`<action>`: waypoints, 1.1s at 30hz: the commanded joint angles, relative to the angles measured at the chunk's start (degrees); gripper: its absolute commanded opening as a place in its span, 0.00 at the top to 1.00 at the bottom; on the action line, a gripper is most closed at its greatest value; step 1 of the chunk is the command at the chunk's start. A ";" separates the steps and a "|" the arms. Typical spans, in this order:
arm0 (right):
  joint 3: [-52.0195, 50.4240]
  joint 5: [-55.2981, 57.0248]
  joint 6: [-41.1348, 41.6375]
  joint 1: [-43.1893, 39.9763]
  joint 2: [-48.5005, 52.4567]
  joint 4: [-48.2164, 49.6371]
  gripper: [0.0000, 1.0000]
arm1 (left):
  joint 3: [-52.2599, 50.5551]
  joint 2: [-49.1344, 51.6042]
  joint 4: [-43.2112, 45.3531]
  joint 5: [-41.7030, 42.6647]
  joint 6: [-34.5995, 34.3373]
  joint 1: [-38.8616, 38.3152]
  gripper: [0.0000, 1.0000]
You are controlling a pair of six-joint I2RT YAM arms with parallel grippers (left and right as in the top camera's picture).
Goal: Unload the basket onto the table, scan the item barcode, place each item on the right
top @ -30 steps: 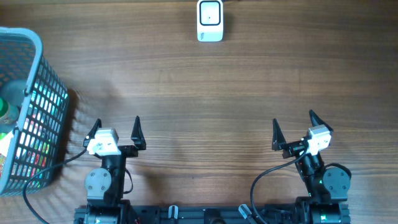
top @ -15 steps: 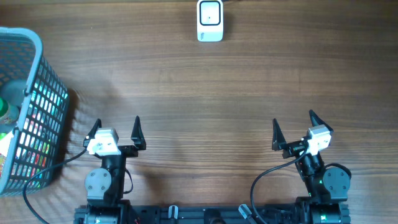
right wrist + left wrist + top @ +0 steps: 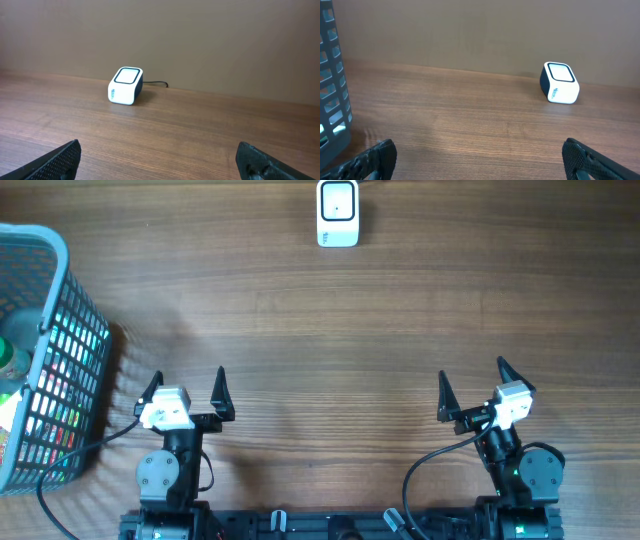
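A small white scanner (image 3: 338, 213) at the far edge of the brown wooden table (image 3: 330, 320), standing alone. A pale window with a dark border on top and small blue marks on its side. A thin black cord (image 3: 156, 84) out of the back of the scanner, seen from the right wrist.

Well to the left of the scanner, and nearer the robot than it: a blue-grey basket (image 3: 72, 360) with holes in its walls. Inside the basket, far from the scanner, the things to scan. Something green (image 3: 10, 362) and something white (image 3: 8, 410) at the very edge of the overhead view. Bright red and green colours behind the wall holes. Too cut off and too small to tell what each thing is, or to see any barcode.

The left pincer (image 3: 188, 378): well apart from the scanner, on the robot's side of it and off to the left. Wide open. Nothing between the two black fingers (image 3: 376, 159). Near the basket, to the right of it, not touching it. From the left wrist, scanner up ahead and to the right, basket wall at the left edge.

The right pincer (image 3: 471, 373): also well apart from the scanner, on the robot's side of it and off to the right. Wide open too, holding nothing. From the right wrist, scanner up ahead and a bit to the left, with both black finger ends low in the corners.
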 commanded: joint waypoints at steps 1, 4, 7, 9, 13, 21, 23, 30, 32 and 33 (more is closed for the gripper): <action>-0.07 1.22 0.57 0.37 -0.31 0.11 0.00 | -0.24 -0.46 -0.04 0.90 1.11 0.26 0.00; -0.07 1.22 0.57 0.37 -0.31 0.11 0.00 | -0.26 -0.46 -0.04 0.90 1.11 0.26 0.00; -0.07 1.20 0.59 0.37 -0.31 0.11 0.00 | -0.26 -0.46 -0.04 0.90 1.14 0.26 0.00; -0.07 1.22 0.57 0.37 -0.31 0.11 0.00 | -0.26 -0.46 -0.04 0.90 1.11 0.26 0.00; -0.07 1.22 0.59 0.37 -0.31 0.11 0.00 | -0.24 -0.46 -0.04 0.90 1.14 0.26 0.00; -0.07 1.22 0.57 0.37 -0.31 0.11 0.00 | -0.26 -0.46 -0.04 0.90 1.11 0.26 0.00; -0.07 1.22 0.57 0.37 -0.31 0.11 0.00 | -0.26 -0.46 -0.04 0.90 1.14 0.26 0.00; -0.07 1.22 0.57 0.37 -0.31 0.11 0.00 | -0.26 -0.46 2.16 -1.99 4.04 0.26 0.00; -0.07 1.22 0.57 0.37 -0.31 0.11 0.00 | -0.26 -0.46 3.08 -2.14 4.31 0.26 0.00; -0.07 1.20 0.57 0.37 -0.31 0.11 0.00 | -0.26 -0.46 2.32 -2.14 4.31 0.26 0.00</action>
